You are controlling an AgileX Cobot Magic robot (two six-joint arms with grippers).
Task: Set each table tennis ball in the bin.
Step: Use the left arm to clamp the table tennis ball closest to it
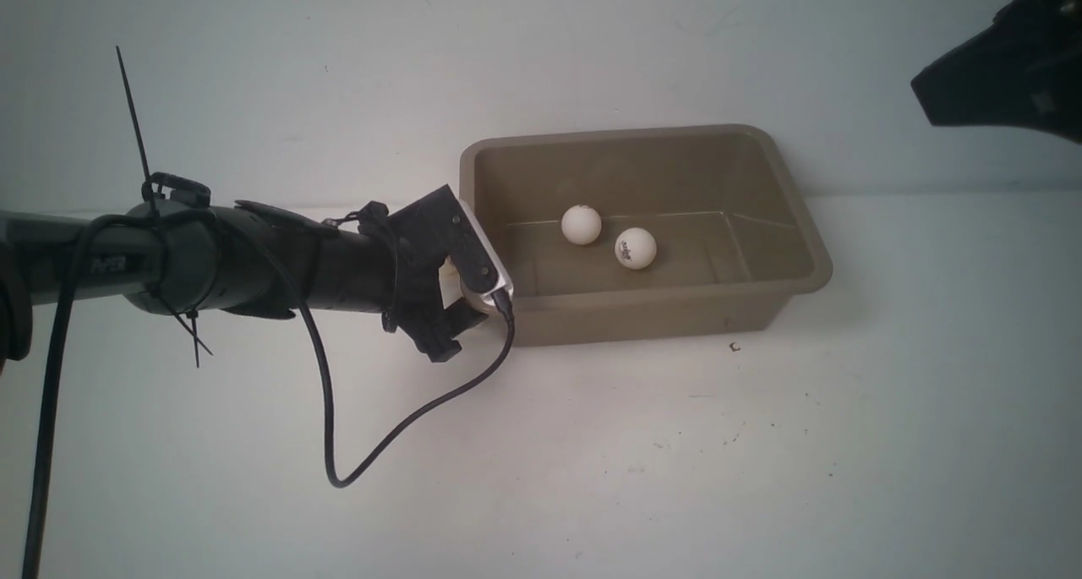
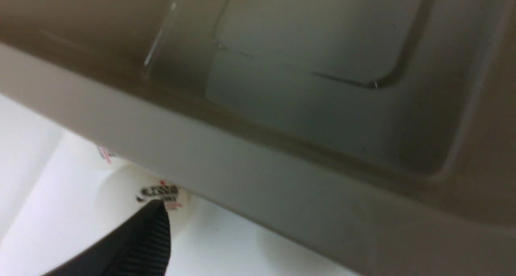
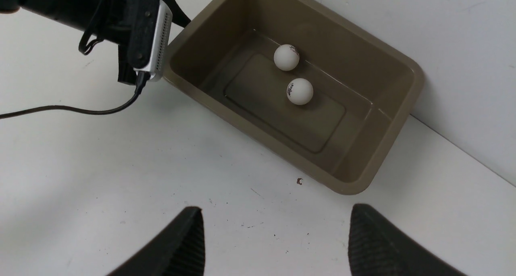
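The taupe bin [image 1: 642, 308] stands against the back wall with two white table tennis balls on its floor, both with a dark logo. The right wrist view shows the same two balls [image 3: 286, 57] [image 3: 300, 91]. My left gripper [image 1: 463, 307] is low at the bin's near left corner, mostly hidden behind its wrist camera. In the left wrist view a third logo-printed ball [image 2: 137, 191] lies on the table under the bin's rim [image 2: 282, 179], right at the one visible black finger [image 2: 141, 243]. My right gripper [image 3: 274, 227] hovers open and empty over the table.
A black cable [image 1: 406, 423] loops from the left wrist camera down onto the white table. A small dark speck [image 1: 734, 347] lies in front of the bin. The right arm [image 1: 1006, 63] shows only at the upper right corner. A pale wall runs behind the bin.
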